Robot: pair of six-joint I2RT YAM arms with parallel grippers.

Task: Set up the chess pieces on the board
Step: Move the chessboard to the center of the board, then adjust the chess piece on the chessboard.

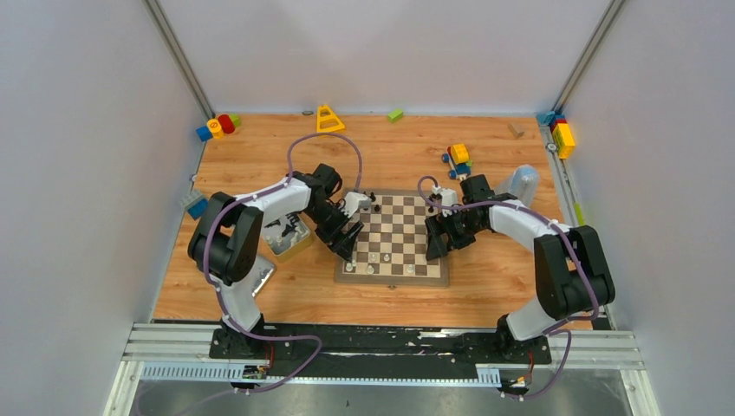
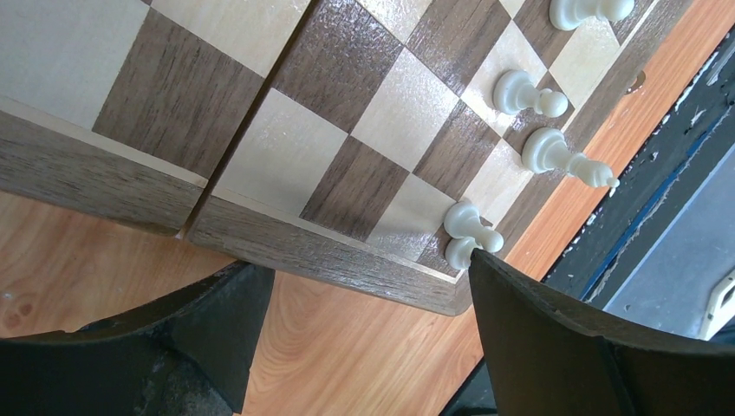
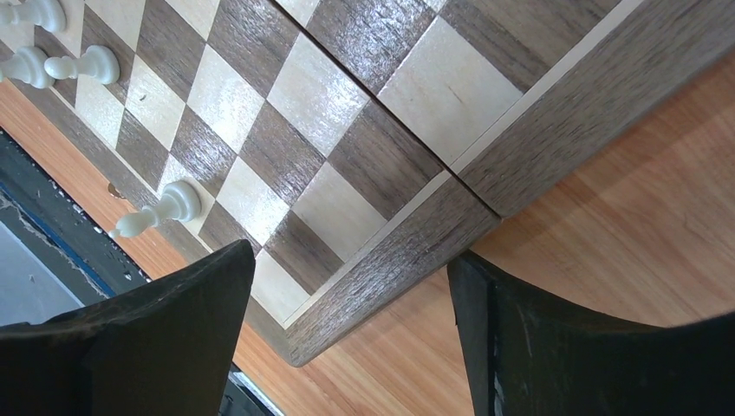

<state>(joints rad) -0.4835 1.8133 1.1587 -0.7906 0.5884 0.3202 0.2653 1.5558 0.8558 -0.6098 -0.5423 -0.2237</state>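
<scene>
The wooden table (image 1: 485, 295) lies under both my hands. The board (image 1: 399, 227) sits flat on it between them, its left edge at my left gripper (image 1: 347, 236) and its right edge at my right gripper (image 1: 436, 238).

From my left wrist, the left gripper (image 2: 364, 286) stands wide open and holds nothing. The board's dark border runs just past the fingertips (image 2: 498, 286), and I see no contact with it. My right gripper (image 3: 351, 269) is spread wide and empty as well, and a near corner of the board (image 3: 347, 147) pokes in between its fingers (image 3: 208, 295).

Outside my left hand, on the side away from the board, an open container (image 1: 290, 236) holds dark pieces.

On the board, a pale piece (image 2: 468, 232) stands just ahead of my left gripper's right finger. Three more (image 2: 563, 158) (image 2: 529, 94) follow farther out along the same edge. A single pale piece (image 3: 165, 208) stands just beyond my right gripper's left finger. Dark pieces (image 1: 371, 204) cluster at the board's far corner, just beyond my left wrist.
</scene>
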